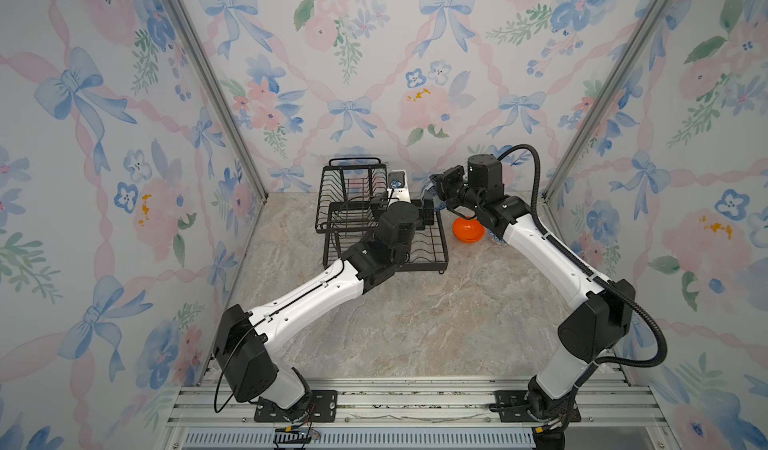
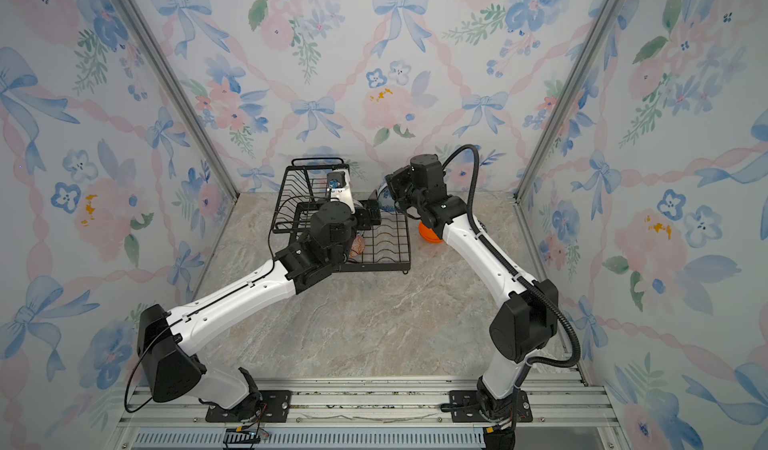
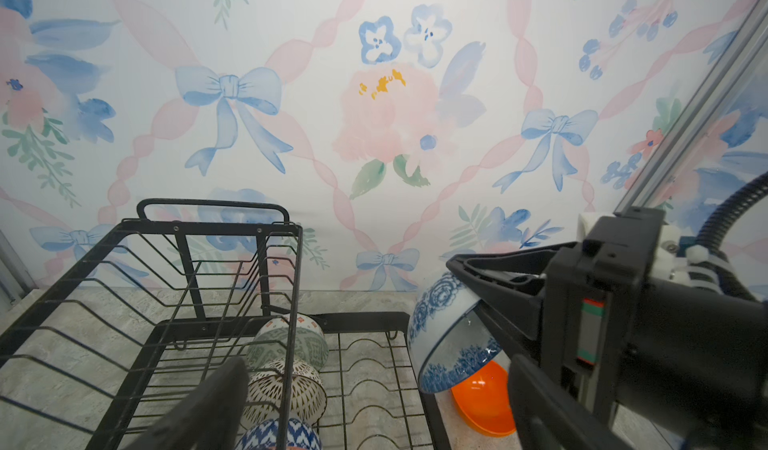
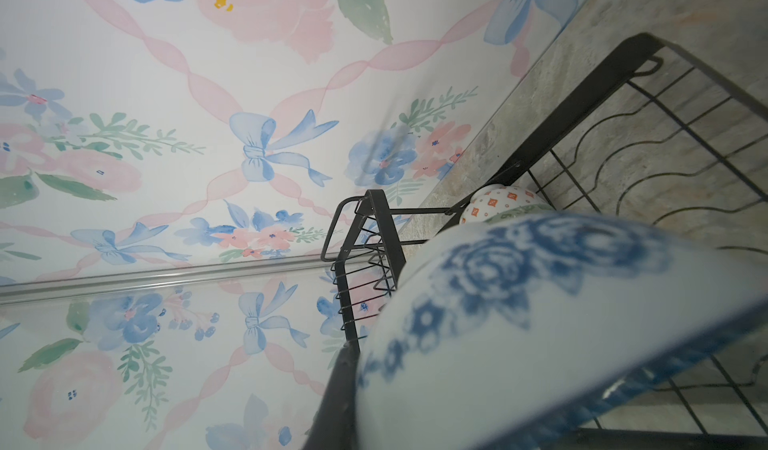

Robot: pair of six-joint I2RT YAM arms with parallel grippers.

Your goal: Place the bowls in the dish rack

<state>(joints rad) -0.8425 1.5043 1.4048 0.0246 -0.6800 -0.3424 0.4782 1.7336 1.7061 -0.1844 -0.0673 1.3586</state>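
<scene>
Where the veined, marble-look tabletop [image 1: 415, 323] meets the flowered back wall [image 1: 374, 74], the black two-tier wire dish rack [image 1: 353, 162] stands. Its small upper basket sits to the left, above a wide lower tray with wavy slots.

The left gripper [image 3: 374, 369] hangs over that tray. Its fingers are spread wide and hold nothing.

The right gripper [image 3: 465, 290] comes in from the right and is clamped on the rim of the blue-and-white floral bowl [image 3: 440, 331]. One finger is outside the wall and one inside. That bowl hangs tilted on its side, off the table, at the right edge of the lower tray.

Below it, the plain glossy orange bowl [image 1: 467, 230] rests on the tabletop, just beside the rack and outside it.

Four bowls stand on edge in a close row in the lower tray, next to the upper basket. The blue geometric bowl [image 3: 286, 435] is nearest the left wrist. Next come the white bowl with brown lattice [image 3: 286, 390] and the grey-green patterned bowl [image 3: 291, 340]. The orange-and-white patterned bowl [image 4: 498, 203] is closest to the back wall.
</scene>
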